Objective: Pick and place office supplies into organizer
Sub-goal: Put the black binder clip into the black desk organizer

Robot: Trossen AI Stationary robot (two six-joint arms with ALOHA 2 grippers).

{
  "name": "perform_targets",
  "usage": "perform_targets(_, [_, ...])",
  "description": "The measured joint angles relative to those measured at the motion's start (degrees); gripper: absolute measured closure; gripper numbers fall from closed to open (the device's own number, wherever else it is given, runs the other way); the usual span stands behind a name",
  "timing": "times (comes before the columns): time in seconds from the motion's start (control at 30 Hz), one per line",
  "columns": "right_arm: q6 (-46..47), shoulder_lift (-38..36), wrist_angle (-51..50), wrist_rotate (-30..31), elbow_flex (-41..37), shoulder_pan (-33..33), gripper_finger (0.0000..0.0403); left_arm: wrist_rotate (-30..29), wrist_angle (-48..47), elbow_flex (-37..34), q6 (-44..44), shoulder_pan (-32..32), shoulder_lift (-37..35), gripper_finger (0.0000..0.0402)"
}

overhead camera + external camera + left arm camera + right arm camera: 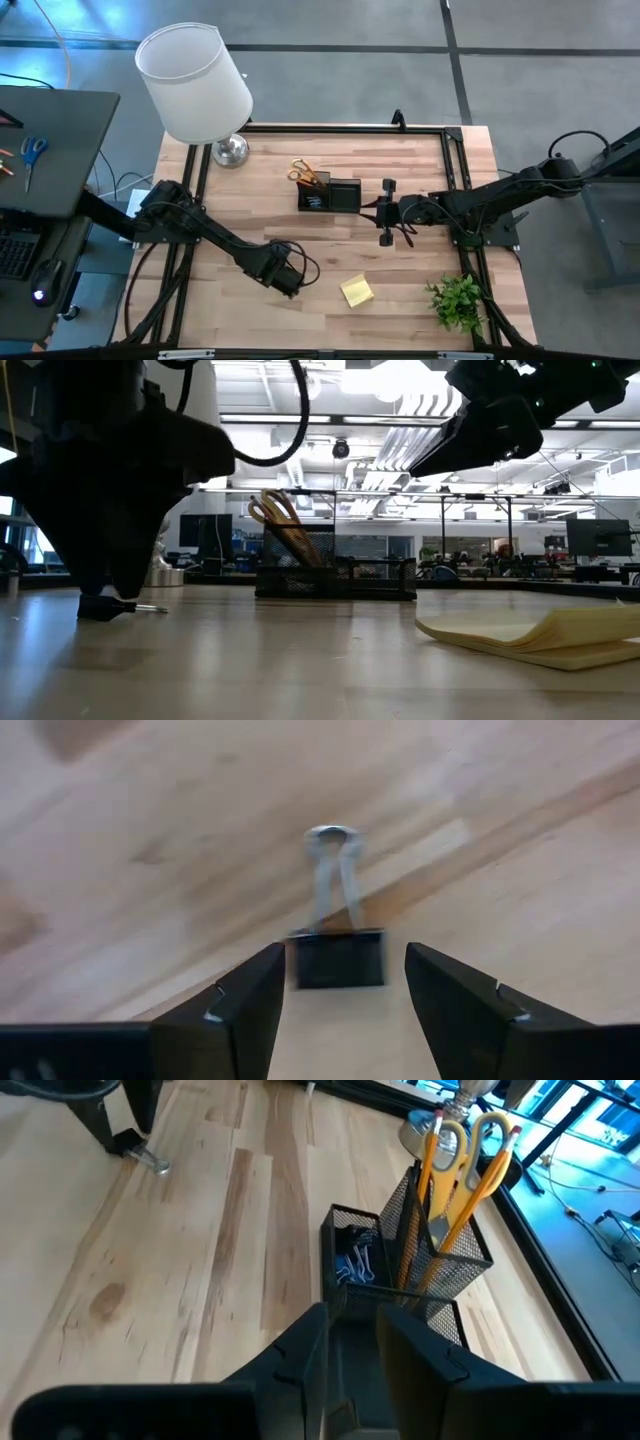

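A small black binder clip (338,958) with silver wire handles lies on the wood in the table's near middle. My left gripper (345,982) is open and low over it, one finger on each side of the clip's black body, with a thin gap on both sides. The low view shows the same clip (105,607) under the left gripper (110,595). The black mesh organizer (330,194) stands mid-table, holding yellow-handled scissors (470,1140), orange pencils and binder clips (355,1260). My right gripper (385,212) hovers just right of it. A yellow sticky-note pad (357,291) lies flat near the near edge.
A white-shaded lamp (195,85) stands at the far left corner, and a small green plant (460,300) at the near right corner. A black frame (340,128) rims the table. Bare wood lies between the clip and the organizer.
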Motion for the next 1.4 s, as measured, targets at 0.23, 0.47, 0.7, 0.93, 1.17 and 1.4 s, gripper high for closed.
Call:
perform_targets(0.23, [0.2,0.0,0.1,-0.2,0.0,-0.2,0.032,0.0,1.3,0.0,1.4,0.0,0.7,0.0204])
perform_targets(0.47, [0.2,0.0,-0.3,-0.2,0.0,-0.2,0.032,0.9,0.1,-0.1,2.2,0.0,0.7,0.0204])
perform_targets(0.7, [0.2,0.0,-0.3,-0.3,0.0,-0.2,0.032,-0.2,-0.5,-0.1,2.8,0.0,0.7,0.0204])
perform_targets(0.93, [0.2,0.0,-0.3,-0.3,0.0,-0.2,0.032,0.0,2.0,-0.1,2.2,0.0,0.7,0.0204])
perform_targets(1.17, [0.2,0.0,-0.3,-0.9,0.0,-0.2,0.032,-0.1,2.4,-0.1,2.7,0.0,0.7,0.0204])
perform_targets(1.4, [0.2,0.0,-0.3,-1.3,0.0,-0.2,0.032,-2.6,1.5,-0.1,1.3,0.0,0.7,0.0204])
